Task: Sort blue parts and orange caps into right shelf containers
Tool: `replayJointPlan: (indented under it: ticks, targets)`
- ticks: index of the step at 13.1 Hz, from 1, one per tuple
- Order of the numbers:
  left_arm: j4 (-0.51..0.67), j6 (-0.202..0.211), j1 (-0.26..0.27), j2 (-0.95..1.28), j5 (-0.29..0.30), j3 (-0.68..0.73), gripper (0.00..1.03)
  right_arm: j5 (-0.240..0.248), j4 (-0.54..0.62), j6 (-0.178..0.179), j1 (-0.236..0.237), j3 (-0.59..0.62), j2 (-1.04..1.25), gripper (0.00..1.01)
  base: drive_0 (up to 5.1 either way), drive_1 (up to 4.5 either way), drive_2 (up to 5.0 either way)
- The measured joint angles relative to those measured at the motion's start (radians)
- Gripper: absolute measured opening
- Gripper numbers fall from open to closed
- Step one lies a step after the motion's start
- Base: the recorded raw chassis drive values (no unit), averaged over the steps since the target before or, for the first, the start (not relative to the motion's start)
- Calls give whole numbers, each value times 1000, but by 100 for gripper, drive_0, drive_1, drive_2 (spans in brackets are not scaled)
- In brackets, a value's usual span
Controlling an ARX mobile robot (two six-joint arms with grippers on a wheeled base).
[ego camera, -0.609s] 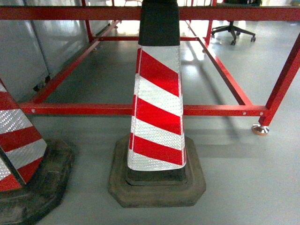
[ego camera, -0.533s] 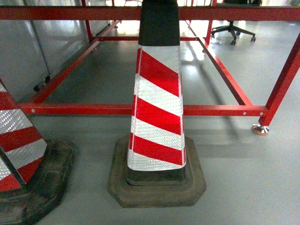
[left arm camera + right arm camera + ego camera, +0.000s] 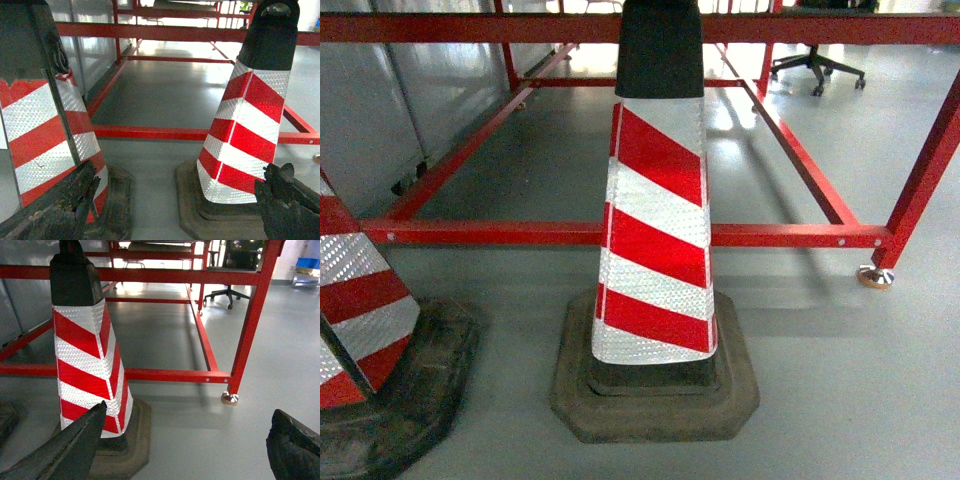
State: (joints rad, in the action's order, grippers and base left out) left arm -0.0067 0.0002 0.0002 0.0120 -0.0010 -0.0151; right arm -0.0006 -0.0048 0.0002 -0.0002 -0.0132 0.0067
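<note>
2 striped cones (image 3: 657,240) (image 3: 355,300), 1 red frame (image 3: 790,236), 1 office chair (image 3: 817,62)

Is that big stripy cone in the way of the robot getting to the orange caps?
No orange caps show in any view. The striped cone stands right ahead, a second cone to its left, the red frame behind.

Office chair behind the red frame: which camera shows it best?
The head view: the office chair shows its wheeled base clear of the red frame. In the right wrist view it sits partly behind a post. The left wrist view doesn't show it.
</note>
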Motion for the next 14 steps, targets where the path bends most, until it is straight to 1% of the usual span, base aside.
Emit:
replayJointPlan:
  ticks: [14]
  targets:
    - [1,0,0,0,-2,0,98,0,-1,0,0,0,0,98,0,0,0]
